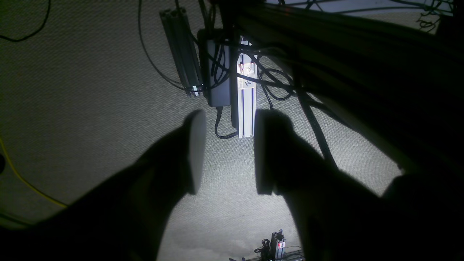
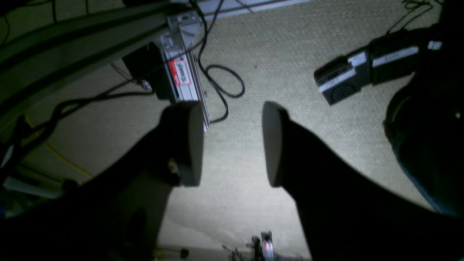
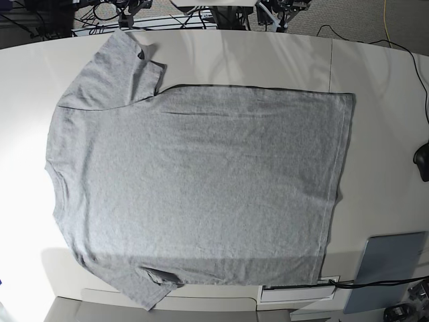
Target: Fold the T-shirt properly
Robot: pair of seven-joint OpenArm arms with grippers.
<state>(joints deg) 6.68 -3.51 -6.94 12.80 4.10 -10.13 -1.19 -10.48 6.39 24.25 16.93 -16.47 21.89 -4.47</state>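
The heather-grey T-shirt point(image 3: 201, 188) lies spread flat on the white table point(image 3: 382, 121), plain side up, neck end to the left and hem to the right. One sleeve point(image 3: 120, 67) points to the far edge, the other point(image 3: 144, 288) hangs at the near edge. Neither arm shows in the base view. In the left wrist view my left gripper point(image 1: 228, 156) stands open over carpet, nothing between its fingers point(image 1: 195, 152). My right gripper point(image 2: 232, 145) is likewise open and empty above the floor. The shirt shows in neither wrist view.
A grey flat pad point(image 3: 392, 258) lies at the table's near right corner, a black object point(image 3: 422, 161) at the right edge. Below the grippers are aluminium profiles point(image 1: 246, 105) point(image 2: 185, 79), loose black cables point(image 2: 224, 83), and a black labelled device point(image 2: 348, 79).
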